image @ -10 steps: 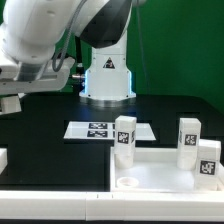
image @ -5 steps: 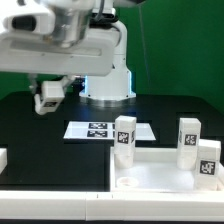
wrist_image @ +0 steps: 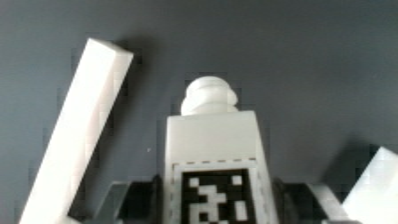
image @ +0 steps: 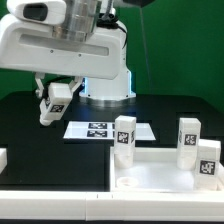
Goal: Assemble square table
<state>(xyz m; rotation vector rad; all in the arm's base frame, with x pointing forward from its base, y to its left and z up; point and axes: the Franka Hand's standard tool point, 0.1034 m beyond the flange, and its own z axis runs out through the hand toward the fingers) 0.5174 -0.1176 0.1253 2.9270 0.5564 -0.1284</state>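
White plastic makes up the whole set: the square tabletop (image: 165, 170) lies rim-up at the near edge of the black table (image: 30, 125), toward the exterior view's right, with a round corner hole facing the camera. One leg (image: 52, 103) hangs tilted in the air on the exterior view's left, pinched in the gripper (image: 55, 93); the wrist view shows the jaws closed on the tagged end of this leg (wrist_image: 214, 140), its narrower peg end pointing away. Three more legs stand upright around the top: one (image: 124, 138) at its far left corner, one (image: 188, 138) at its far right corner, one (image: 209, 160) at the right edge. The marker board (image: 98, 130) lies flat between the held leg and the top. The likely trouble is the tilt: if the peg reaches a hole at this angle it could jam or nudge the top out of place, and the hold near one end could let the leg twist. The standing leg by the left corner sits close to the path across and could be knocked over.
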